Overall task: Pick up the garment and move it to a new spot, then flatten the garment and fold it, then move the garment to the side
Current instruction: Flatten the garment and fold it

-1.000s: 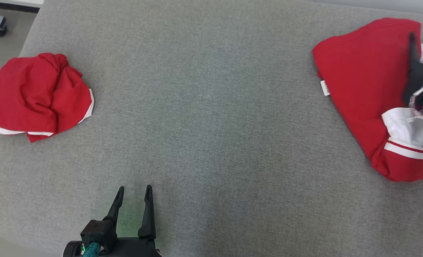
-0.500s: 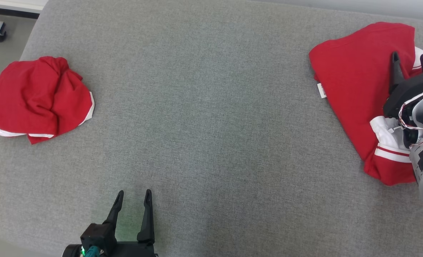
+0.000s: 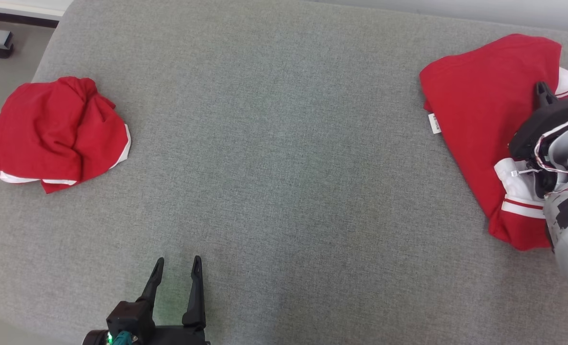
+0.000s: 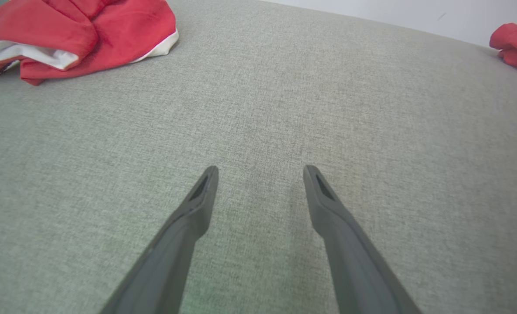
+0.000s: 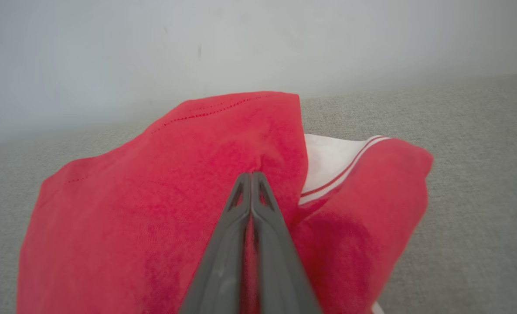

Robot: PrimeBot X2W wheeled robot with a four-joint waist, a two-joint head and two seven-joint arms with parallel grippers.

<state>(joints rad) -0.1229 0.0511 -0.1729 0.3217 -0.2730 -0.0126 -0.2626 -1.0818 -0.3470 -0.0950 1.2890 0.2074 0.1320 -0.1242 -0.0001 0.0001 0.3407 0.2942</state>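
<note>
Far right on the grey cushion, found the folded garment directly under the right gripper, fingers pressed together against its top layer; pinch unclear. Noted left gripper spread, well apart.

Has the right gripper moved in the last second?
Yes. Against the white tag on the folded garment, the right gripper has drawn back down the head view, toward the robot.
</note>
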